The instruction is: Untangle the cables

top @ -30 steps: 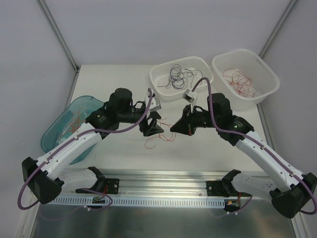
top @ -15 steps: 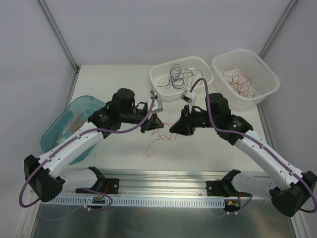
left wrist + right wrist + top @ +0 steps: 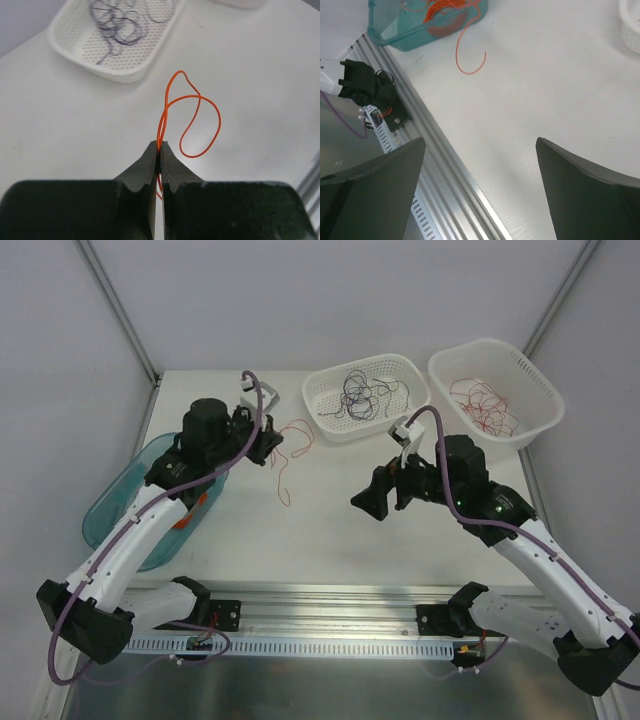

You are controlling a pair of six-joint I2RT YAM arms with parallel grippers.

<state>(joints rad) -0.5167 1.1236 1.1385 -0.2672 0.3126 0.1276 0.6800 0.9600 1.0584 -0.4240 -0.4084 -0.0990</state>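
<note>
My left gripper (image 3: 271, 444) is shut on a thin red cable (image 3: 283, 476), raised over the table's left part. In the left wrist view the cable (image 3: 199, 125) loops out past the pinched tips of that gripper (image 3: 160, 145). Its lower end (image 3: 470, 62) curls just above the table in the right wrist view. My right gripper (image 3: 385, 498) hangs over the table's middle, wide open (image 3: 480, 145) with nothing between its fingers. Dark cables (image 3: 360, 395) lie in the middle white basket (image 3: 312, 405). More red cables (image 3: 485, 405) lie in the right white basket (image 3: 548, 390).
A teal bin (image 3: 115, 505) at the left edge holds a flat orange coil (image 3: 445, 14) and thin strands. The aluminium rail (image 3: 330, 615) runs along the near edge. The dark-cable basket (image 3: 75, 50) sits ahead of my left gripper.
My right gripper has opened and let go of the red cable, backing off to the right. My left gripper shut on it and carried it up and to the left.
</note>
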